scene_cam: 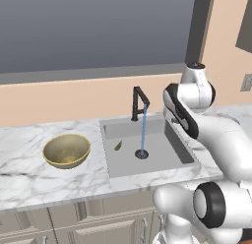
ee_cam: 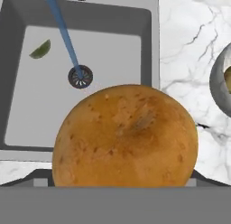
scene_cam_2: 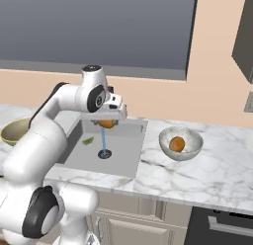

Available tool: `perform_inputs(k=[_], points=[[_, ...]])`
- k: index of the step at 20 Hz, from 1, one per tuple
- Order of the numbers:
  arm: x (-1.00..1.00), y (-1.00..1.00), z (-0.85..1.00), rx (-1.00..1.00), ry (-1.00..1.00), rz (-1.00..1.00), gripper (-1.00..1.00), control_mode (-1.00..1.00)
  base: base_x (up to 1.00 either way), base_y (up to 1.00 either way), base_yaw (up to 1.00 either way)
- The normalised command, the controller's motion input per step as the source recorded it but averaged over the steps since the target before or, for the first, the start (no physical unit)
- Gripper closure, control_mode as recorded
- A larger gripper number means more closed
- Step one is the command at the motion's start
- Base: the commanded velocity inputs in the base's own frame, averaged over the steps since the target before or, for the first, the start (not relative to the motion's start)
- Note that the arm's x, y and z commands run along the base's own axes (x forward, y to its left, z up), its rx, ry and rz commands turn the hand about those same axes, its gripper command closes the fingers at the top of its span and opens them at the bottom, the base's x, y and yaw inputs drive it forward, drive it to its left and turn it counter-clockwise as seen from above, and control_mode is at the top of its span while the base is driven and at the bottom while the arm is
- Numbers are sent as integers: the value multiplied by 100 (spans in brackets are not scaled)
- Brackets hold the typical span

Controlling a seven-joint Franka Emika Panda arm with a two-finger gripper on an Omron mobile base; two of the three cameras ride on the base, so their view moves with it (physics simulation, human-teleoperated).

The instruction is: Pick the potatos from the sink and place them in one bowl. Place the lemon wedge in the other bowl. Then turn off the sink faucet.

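Hand (scene_cam_2: 106, 121) up over grey recessed sink (scene_cam: 167, 162), fingers spread wide but clamped on orange-brown potato (ee_cam: 125, 136). That potato hogs hand view, finger tips buried behind it. Second orange-brown potato (scene_cam_2: 177, 143) sits in small silvery bowl (scene_cam_2: 193, 146) on white marble worktop (scene_cam_2: 217, 175), bowl cut off at hand view edge. Thin olive-green lemon wedge (ee_cam: 40, 49) on sink floor. Dull gold bowl (scene_cam: 66, 150) half hidden behind arm in right base view. Water running from slim black faucet (scene_cam: 138, 103).

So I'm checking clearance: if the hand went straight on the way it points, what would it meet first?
Holding a potato, the hand points down; probably the sink floor near its right wall, though depth is unclear.
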Motion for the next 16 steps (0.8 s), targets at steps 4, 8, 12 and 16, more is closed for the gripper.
perform_inputs(k=[4,8,12,16], points=[[0,-99,9,-1,12,0,100,-100,0,0,0],[17,-90,0,0,6,0,100,-100,0,0,0],[41,-77,-4,0,4,0,100,-100,0,0,0],[65,-73,-27,0,1,0,100,-100,0,0,0]])
